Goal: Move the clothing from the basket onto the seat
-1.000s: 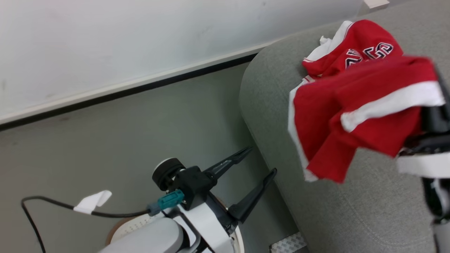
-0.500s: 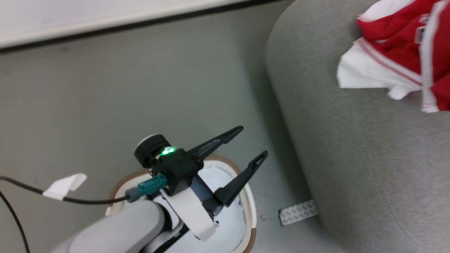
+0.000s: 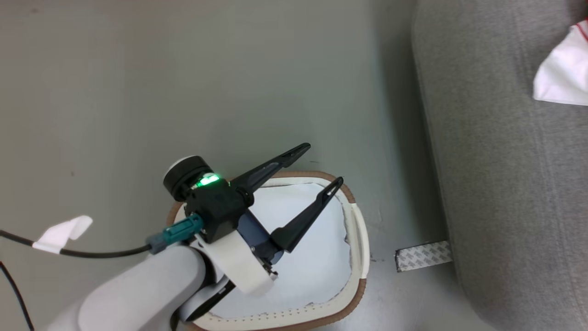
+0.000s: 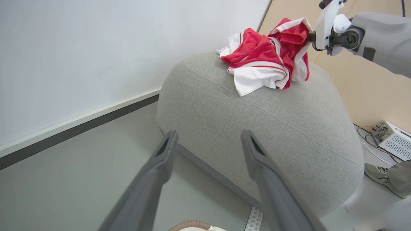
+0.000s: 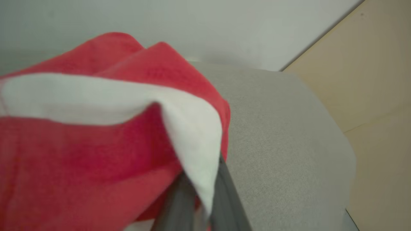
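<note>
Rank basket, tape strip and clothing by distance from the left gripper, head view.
1. basket, directly below the left gripper.
2. tape strip, on the floor, lower right.
3. clothing, on the seat, upper right.

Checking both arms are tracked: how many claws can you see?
2. The left claw hangs open above the basket; the right claw is shut on the clothing over the seat.
</note>
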{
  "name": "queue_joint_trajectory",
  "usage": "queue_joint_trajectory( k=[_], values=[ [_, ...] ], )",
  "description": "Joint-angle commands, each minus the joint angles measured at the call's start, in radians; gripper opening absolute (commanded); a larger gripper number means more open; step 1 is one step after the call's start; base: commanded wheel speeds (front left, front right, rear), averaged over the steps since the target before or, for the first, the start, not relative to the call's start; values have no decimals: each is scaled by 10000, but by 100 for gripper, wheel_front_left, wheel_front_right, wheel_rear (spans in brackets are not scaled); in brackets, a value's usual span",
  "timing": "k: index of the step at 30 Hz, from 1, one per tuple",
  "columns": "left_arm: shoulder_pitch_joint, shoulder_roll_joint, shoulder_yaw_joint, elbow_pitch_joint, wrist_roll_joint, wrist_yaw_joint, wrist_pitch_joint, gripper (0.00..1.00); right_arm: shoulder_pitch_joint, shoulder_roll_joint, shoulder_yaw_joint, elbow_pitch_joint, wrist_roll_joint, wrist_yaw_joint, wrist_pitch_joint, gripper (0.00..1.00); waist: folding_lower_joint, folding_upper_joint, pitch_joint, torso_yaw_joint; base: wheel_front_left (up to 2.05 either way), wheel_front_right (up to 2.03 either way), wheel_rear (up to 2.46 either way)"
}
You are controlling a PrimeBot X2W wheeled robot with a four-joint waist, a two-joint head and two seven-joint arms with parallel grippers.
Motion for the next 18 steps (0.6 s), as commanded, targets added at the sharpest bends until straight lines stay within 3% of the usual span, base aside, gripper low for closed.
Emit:
queue_joint_trajectory(
  k=[1, 8, 9, 10, 18],
  values=[
    [-112, -13, 39, 32, -43, -13, -73, 100, -76, 54, -62, 72, -115, -25, 98, 5, -3, 0, 67, 94, 0, 0, 0],
    [4, -78, 126, 292, -121, -17, -262, 100, 180, 357, -36, 300, -162, -25, 1550, 47, -3, 0, -154, 130, 0, 0, 0],
    [33, -109, 128, 318, -130, -4, -294, 100, 222, 406, -1, 244, -144, -25, 1680, 70, -3, 0, -237, 115, 0, 0, 0],
    [72, -145, 133, 345, -138, 9, -292, 100, 262, 413, 28, 167, -144, -25, 1790, 100, -3, 0, -329, 98, 0, 0, 0],
    [572, -309, 148, 755, -367, 161, -431, 100, 729, 340, 760, -216, 300, -26, 2640, 100, -3, 0, -1532, -162, 0, 0, 0]
  ],
)
